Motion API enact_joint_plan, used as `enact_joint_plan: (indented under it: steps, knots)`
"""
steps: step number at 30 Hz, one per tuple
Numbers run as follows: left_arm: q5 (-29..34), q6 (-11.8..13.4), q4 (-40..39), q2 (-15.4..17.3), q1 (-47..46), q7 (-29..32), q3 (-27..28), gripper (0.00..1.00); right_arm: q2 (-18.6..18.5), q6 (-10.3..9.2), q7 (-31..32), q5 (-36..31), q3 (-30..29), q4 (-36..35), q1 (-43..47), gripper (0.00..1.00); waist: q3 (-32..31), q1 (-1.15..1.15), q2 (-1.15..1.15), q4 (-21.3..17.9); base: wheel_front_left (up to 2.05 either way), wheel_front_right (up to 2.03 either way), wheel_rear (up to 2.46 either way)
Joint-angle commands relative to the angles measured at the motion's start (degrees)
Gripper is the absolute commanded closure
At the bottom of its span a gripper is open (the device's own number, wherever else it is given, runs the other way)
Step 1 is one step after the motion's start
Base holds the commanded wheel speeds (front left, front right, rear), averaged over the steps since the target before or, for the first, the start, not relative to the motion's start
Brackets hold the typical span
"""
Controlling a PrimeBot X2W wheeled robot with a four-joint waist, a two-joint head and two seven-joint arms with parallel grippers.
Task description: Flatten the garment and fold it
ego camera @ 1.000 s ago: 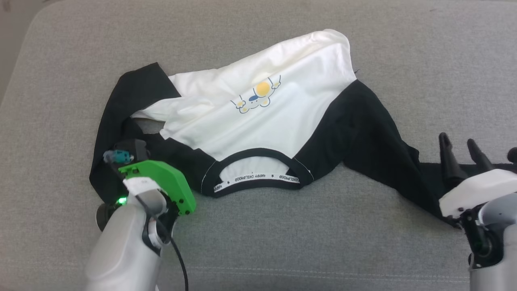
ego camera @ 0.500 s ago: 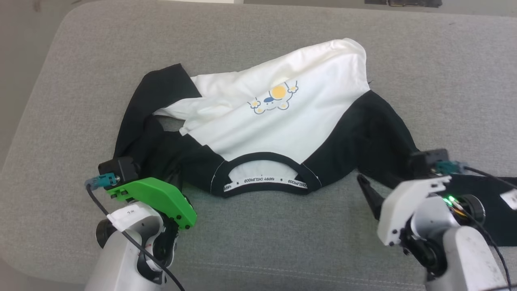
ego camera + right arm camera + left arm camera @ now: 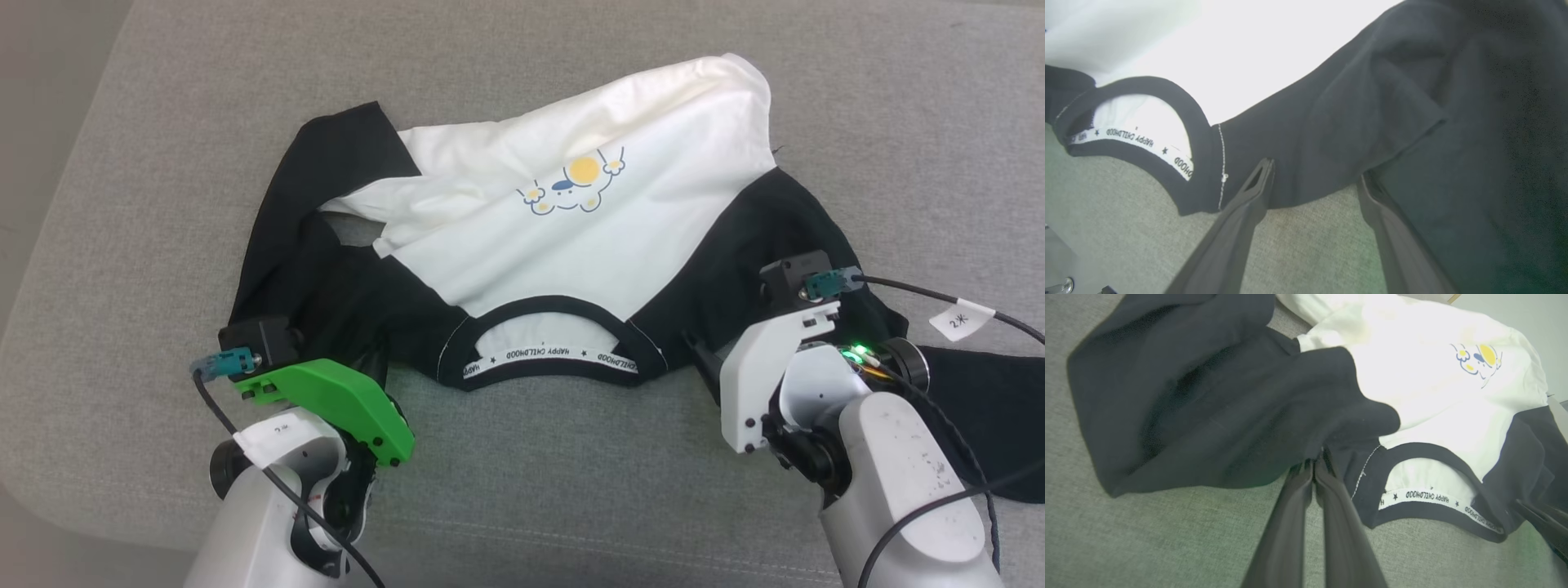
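I'm watching one garment [image 3: 571,245] lying on one grey cushion [image 3: 522,490]; left gripper [image 3: 1312,465] is pinching its black shoulder, I think, right gripper [image 3: 1316,173] is hovering spread wide

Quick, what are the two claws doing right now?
Left gripper: closed, pinching black fabric of the garment.
Right gripper: open at the garment's black edge, holding nothing.

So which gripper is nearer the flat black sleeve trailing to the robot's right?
Right. The right gripper, jaws open, sits at the shoulder of the soft black-and-white T-shirt beside that sleeve; the left gripper, jaws shut on black fabric, is across the neckline.
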Motion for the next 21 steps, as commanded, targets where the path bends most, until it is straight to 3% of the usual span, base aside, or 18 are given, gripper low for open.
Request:
enact_joint_plan:
  steps: [1, 6, 7, 8, 9, 15, 21]
  knots:
    - [0.0, 0.1, 0.0, -0.2, -0.3, -0.1, -0.1, 1.00, 0.0, -0.09, -0.5, -0.3, 0.1, 0.8, -1.2, 0.00, 0.4, 0.00, 0.00, 0.2, 0.00, 0.00, 0.00]
    - [-0.3, -0.1, 0.4, -0.3, -0.5, -0.4, -0.2, 1.00, 0.0, -0.09, -2.0, 0.2, 1.2, 3.0, -2.8, 0.00, 1.0, 0.00, 0.00, 0.3, 0.00, 0.00, 0.00]
    - [-0.3, -0.1, 0.5, -0.3, -0.6, -0.5, -0.2, 1.00, 0.0, -0.09, -2.2, 0.6, 1.4, 3.4, -3.0, 0.27, 1.1, 0.00, 0.00, 0.2, 0.00, 0.00, 0.00]
    - [-0.4, -0.2, 0.6, -0.3, -0.6, -0.6, -0.2, 1.00, 0.0, -0.09, -2.6, 0.9, 1.7, 3.6, -3.3, 0.79, 1.1, 0.00, 0.00, 0.2, 0.00, 0.00, 0.00]
    - [-0.4, -0.2, 0.7, -0.3, -0.5, -0.6, -0.2, 1.00, 0.0, -0.09, -3.1, 0.9, 1.8, 3.7, -3.5, 1.00, 1.1, 0.00, 0.00, 0.1, 0.00, 0.00, 0.00]
    - [-0.9, -0.6, 1.0, -0.3, -0.3, -1.2, -0.1, 1.00, 0.0, -0.09, -5.2, 2.9, 2.4, 3.0, -3.8, 1.00, 0.1, 0.00, 0.00, -0.3, 0.00, 0.00, 0.00]
    - [-5.8, -3.3, -2.4, -1.9, -0.6, -3.9, 2.5, 1.00, 0.0, -0.09, -6.7, 6.0, 2.0, -1.6, -2.6, 1.00, -2.8, 0.00, 0.00, -0.9, 0.00, 0.00, 0.00]
